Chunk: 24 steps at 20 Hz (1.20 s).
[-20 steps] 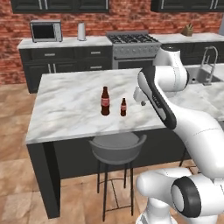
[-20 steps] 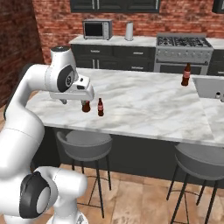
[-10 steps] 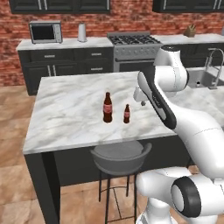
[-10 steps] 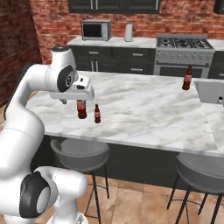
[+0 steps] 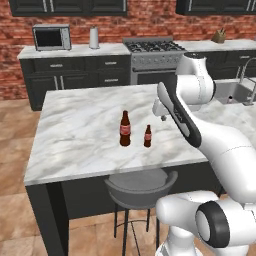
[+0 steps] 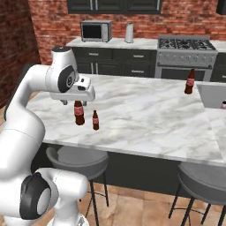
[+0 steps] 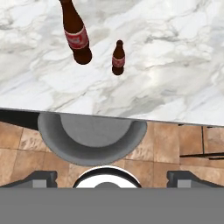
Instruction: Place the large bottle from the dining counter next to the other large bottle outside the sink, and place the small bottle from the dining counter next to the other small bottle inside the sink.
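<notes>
Closer now, both views face the dining counter (image 5: 80,135) before brick wall (image 5: 150,22).

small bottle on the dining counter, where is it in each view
Left base view: small bottle centre, right of the large bottle.
Right base view: lower left, right of the large bottle.
Hand view: upper centre, right of the large bottle.
Shared landmark: the large bottle.
</notes>
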Motion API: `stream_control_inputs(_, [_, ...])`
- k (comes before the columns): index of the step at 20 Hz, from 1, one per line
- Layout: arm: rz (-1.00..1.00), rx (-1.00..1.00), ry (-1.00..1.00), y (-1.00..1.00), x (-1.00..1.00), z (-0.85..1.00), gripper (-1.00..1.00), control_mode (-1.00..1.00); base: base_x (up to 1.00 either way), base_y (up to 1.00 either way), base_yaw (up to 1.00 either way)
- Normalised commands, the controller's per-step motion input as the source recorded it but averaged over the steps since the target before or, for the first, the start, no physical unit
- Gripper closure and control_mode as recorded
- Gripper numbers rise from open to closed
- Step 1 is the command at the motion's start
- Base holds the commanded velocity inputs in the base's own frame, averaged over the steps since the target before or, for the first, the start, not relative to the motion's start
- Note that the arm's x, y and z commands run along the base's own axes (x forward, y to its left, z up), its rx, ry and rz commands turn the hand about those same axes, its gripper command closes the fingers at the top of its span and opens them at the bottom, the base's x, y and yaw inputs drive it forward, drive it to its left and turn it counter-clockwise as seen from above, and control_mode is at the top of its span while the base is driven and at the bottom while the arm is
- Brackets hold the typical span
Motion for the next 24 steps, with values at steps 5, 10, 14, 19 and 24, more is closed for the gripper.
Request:
stream_control_inputs(5, [0.00,-0.01,0.00,0.00,0.00,0.00,-1.00,-1.00,0.00,0.00,0.00])
stream_control_inputs(10, [0.00,0.01,0.00,0.05,0.00,-0.07,-1.00,-1.00,0.00,0.00,0.00])
stream_control_inputs(14, [0.00,0.04,-0.08,0.28,0.00,-0.16,-1.00,-1.00,0.00,0.00,0.00])
stream_control_inputs(19, [0.00,0.06,-0.19,0.37,0.00,-0.16,-1.00,-1.00,0.00,0.00,0.00])
stream_control_inputs(24, [0.00,0.06,-0.19,0.30,0.00,-0.21,-1.00,-1.00,0.00,0.00,0.00])
